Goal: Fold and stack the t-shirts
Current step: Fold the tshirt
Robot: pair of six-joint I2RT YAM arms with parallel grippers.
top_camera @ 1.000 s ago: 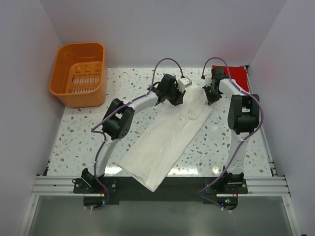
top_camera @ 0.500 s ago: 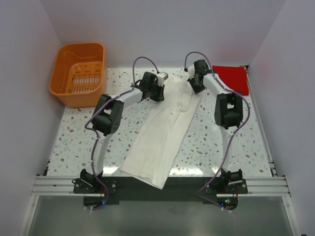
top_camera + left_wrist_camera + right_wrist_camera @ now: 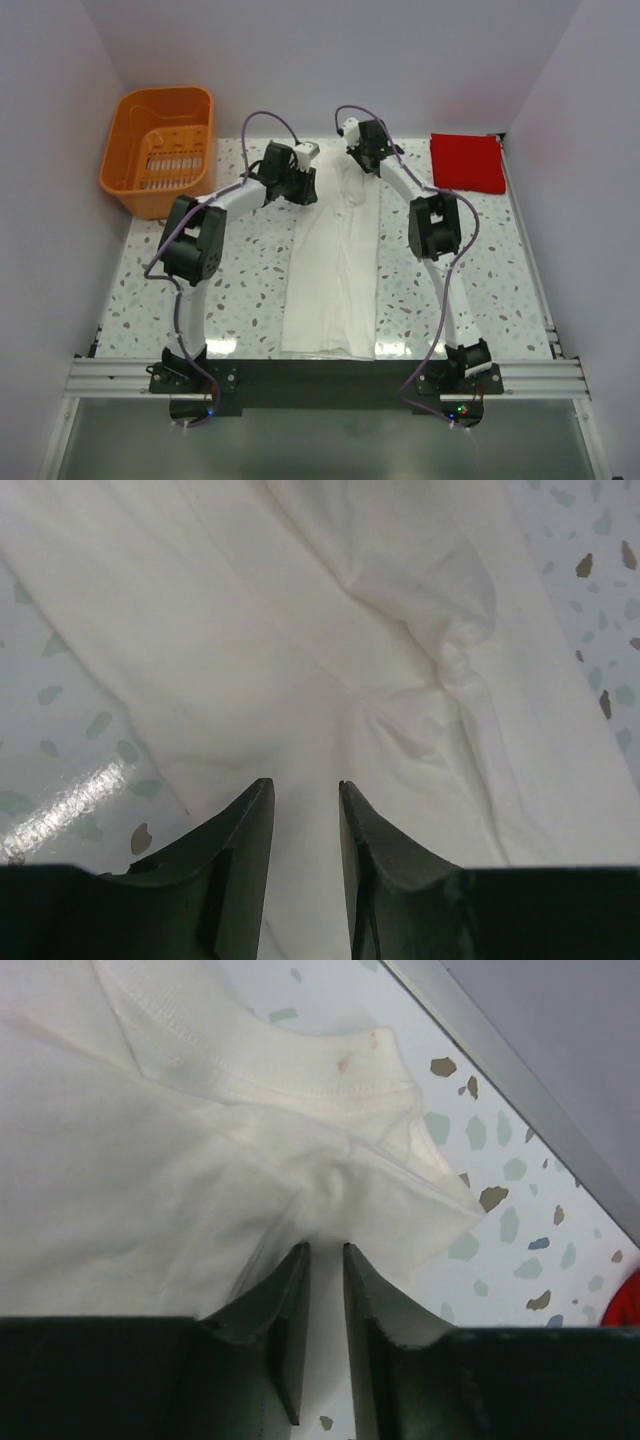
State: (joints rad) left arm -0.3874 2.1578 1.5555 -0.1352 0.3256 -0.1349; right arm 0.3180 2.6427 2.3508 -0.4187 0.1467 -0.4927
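Note:
The cream-white t-shirt point(image 3: 335, 270) lies as a long narrow strip down the middle of the table, from the far middle to the near edge. My left gripper point(image 3: 305, 185) is opening at its far left part; in the left wrist view the cloth point(image 3: 300, 630) runs between the left gripper's fingers point(image 3: 305, 785). My right gripper point(image 3: 366, 166) is opening at the far right part near the collar point(image 3: 300, 1075), letting go of the cloth. The red t-shirt point(image 3: 467, 163) lies as a flat folded square at the far right.
An orange slotted basket point(image 3: 160, 150) stands at the far left corner. The speckled table point(image 3: 200, 280) is bounded by white walls on three sides. A metal rail point(image 3: 330, 375) runs along the near edge, by the shirt's hem.
Both grippers have moved left with the white shirt, the right one also farther back. The shirt swung from a diagonal to a straight line down the table. The red shirt is now fully uncovered.

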